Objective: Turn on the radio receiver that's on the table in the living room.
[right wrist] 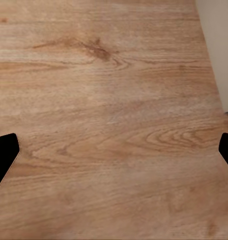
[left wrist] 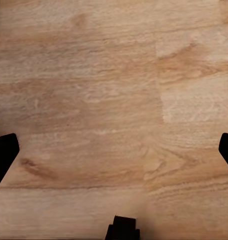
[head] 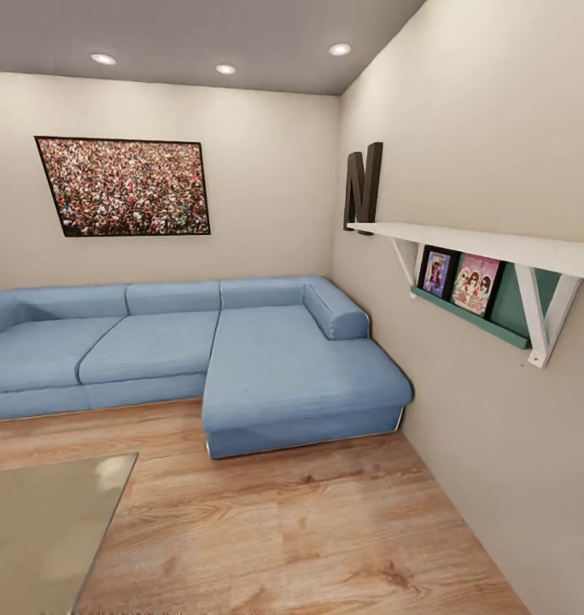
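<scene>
We are seeing little of the robot's body. In the left wrist view, the left gripper (left wrist: pixel 114 150) is showing two flat black fingertips (left wrist: pixel 4 152) with angled, chamfered ends, plus a small black blocky part between them. The right gripper (right wrist: pixel 114 152) is showing matching matte black fingertips (right wrist: pixel 4 155). No markings, cables or screws are visible.

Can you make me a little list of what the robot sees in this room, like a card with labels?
Room: living room with a wooden plank floor
Seat: light blue L-shaped sofa along the back wall
Table: glossy grey low table, a corner at the head view's lower left
Wall art: dark-framed speckled crowd picture above the sofa
Shelf: white wall shelf with two small framed pictures under it
Left claw: open, over bare floor
Right claw: open, over bare floor
</scene>
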Tool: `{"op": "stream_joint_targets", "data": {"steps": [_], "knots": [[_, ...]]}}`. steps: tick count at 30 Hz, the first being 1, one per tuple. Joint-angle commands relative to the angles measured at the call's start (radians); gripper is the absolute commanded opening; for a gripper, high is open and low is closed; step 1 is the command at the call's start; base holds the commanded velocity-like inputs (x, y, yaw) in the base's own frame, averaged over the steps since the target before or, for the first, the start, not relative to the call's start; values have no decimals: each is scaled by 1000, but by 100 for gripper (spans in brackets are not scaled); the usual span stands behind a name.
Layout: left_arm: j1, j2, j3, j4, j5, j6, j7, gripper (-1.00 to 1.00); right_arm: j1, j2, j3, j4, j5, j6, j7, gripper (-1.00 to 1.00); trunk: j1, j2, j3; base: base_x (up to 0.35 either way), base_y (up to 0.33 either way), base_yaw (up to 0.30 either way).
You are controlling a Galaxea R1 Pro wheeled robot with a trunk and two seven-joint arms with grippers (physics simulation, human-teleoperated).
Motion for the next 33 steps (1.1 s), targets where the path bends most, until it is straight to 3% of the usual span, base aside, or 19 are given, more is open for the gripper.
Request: {"op": "stream_joint_targets", "data": {"steps": [1,33], "knots": [[0,-1,-1,0,0,-1,0,100,0,0,0,0,0,0,0,100,0,0,0,0,0,266],[0,-2,-1,2,0,-1,1,100,0,0,0,0,0,0,-3,100,0,0,0,0,0,285]]}}
